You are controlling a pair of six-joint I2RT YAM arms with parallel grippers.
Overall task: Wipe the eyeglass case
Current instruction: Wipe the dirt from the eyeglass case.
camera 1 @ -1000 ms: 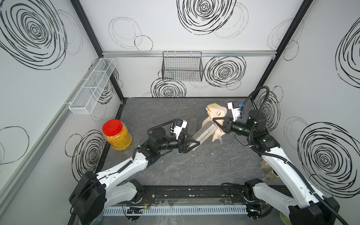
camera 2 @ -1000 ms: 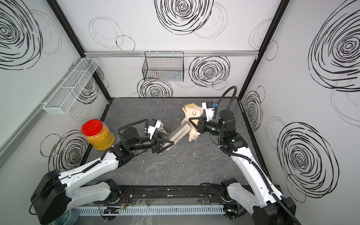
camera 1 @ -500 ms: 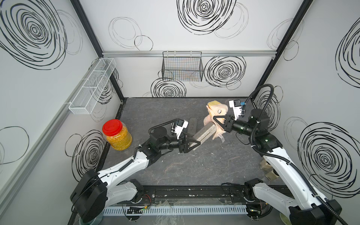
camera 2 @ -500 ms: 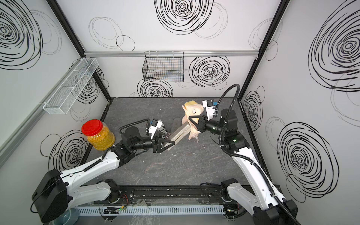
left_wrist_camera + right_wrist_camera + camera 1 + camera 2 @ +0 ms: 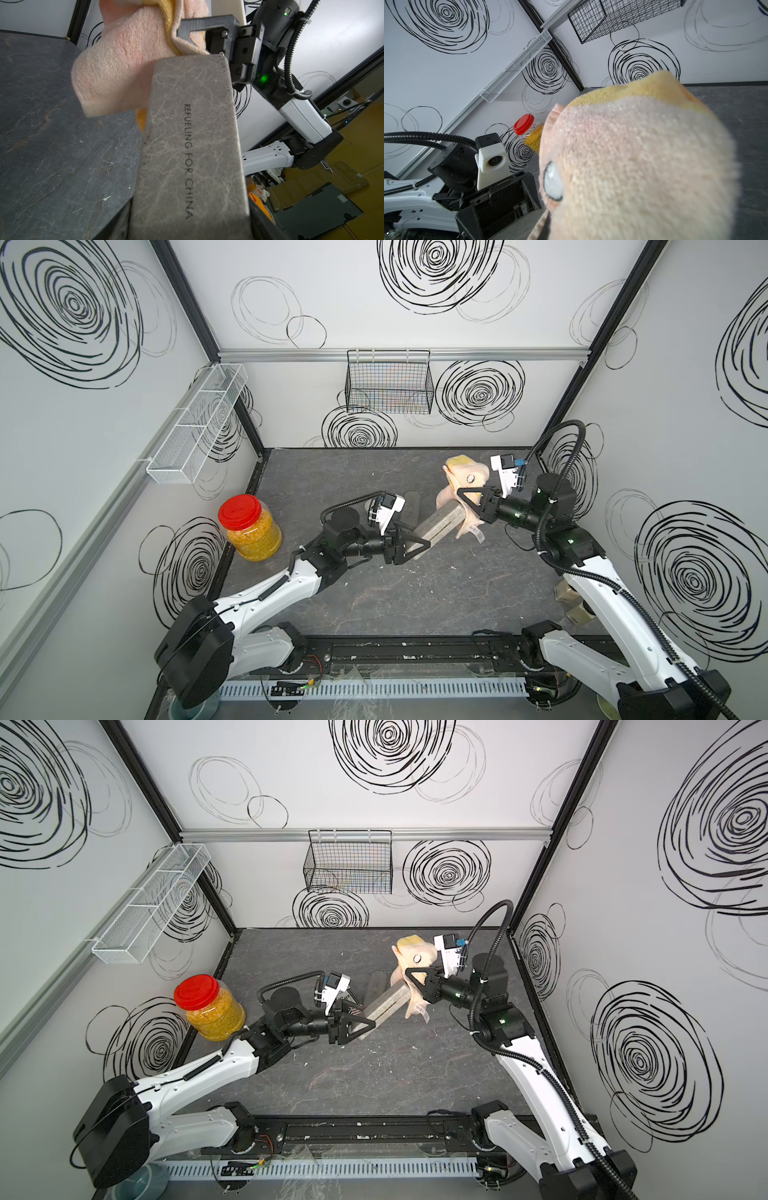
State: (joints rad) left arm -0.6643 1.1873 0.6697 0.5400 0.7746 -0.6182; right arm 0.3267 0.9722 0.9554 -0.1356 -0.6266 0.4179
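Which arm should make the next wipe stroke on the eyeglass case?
Right. The right pincer grips the pink-and-yellow terry cloth, which touches the far end of the grey rectangular eyeglass case; the left pincer is busy holding that case.

The eyeglass case (image 5: 191, 145) runs off the left wrist view's edge at its gripped end. The cloth (image 5: 643, 162), blurred in the right wrist view, shows behind its far end in both top views.

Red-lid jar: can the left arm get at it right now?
Probably not to grasp: the left gripper has its jaws shut on the eyeglass case. The jar itself stands unobstructed beside that arm.
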